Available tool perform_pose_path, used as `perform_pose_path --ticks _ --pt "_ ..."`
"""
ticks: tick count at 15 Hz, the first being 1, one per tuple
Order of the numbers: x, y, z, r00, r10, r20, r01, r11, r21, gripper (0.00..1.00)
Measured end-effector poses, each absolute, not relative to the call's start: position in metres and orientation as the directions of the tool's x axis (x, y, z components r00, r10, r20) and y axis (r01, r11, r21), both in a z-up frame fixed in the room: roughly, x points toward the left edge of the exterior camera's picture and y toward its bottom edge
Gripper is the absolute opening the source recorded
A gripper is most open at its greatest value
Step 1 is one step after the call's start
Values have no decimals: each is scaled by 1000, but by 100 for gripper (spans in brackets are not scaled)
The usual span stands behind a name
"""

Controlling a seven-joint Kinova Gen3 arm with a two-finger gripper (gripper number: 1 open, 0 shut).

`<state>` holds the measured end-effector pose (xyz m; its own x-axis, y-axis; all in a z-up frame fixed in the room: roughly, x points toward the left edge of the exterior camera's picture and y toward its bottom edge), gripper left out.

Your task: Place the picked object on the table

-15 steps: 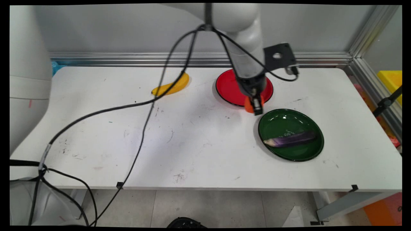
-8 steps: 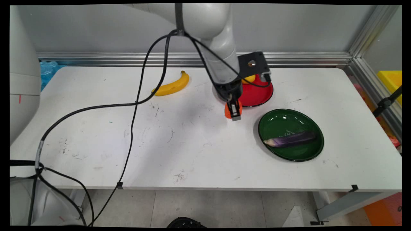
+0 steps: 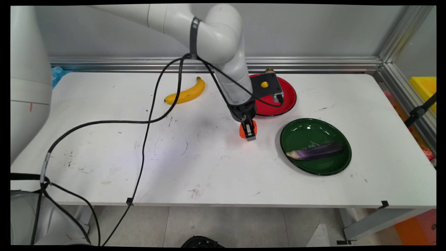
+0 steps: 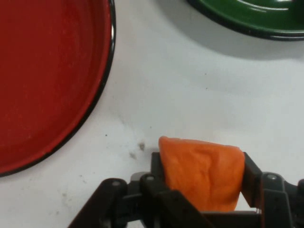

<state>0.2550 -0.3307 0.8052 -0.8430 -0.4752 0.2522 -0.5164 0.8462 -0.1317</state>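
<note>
Hand view shows an orange object [image 4: 202,173], soft-looking with a slightly wrinkled, matte skin and a rounded top edge, wedged between the two black fingers of the pincer [image 4: 203,178], which is closed on it from both sides. Its exact kind cannot be told. In the main view the same orange object [image 3: 243,129] shows only as a small orange bulge on either side of the pincer [image 3: 249,131], which points down at the tabletop [image 3: 209,164] and sits low over it; whether the object touches the surface cannot be told. It lies just in front of the red plate [image 3: 287,99], near that plate's front-left rim, and to the left of the green plate [image 3: 306,134], apart from both. In the hand view the red plate [image 4: 47,80] fills the upper left and a dark rim of the green plate [image 4: 247,16] crosses the upper right, with bare white surface between them. A purple eggplant [image 3: 315,151] lies across the green plate, and a yellow banana [image 3: 186,92] rests on the tabletop well to the left, towards the back. The tabletop is white and scuffed with dark marks and scratches. Black cables [image 3: 146,122] hang from the arm across its left half. Behind it runs an aluminium rail [image 3: 331,63] under a plain grey wall.
</note>
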Motion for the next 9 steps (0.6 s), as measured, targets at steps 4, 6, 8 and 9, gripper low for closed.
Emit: perform_pose_path --ticks 4,6,8,9 --pt "258 -334 793 -838 -477 263 -519 847 -117 0" --pt "260 -335 791 -840 -472 270 -514 851 -112 100" --pt "262 -335 792 -842 -464 275 -507 855 -111 100" --pt "263 -334 795 -844 -458 277 -502 858 -110 100"
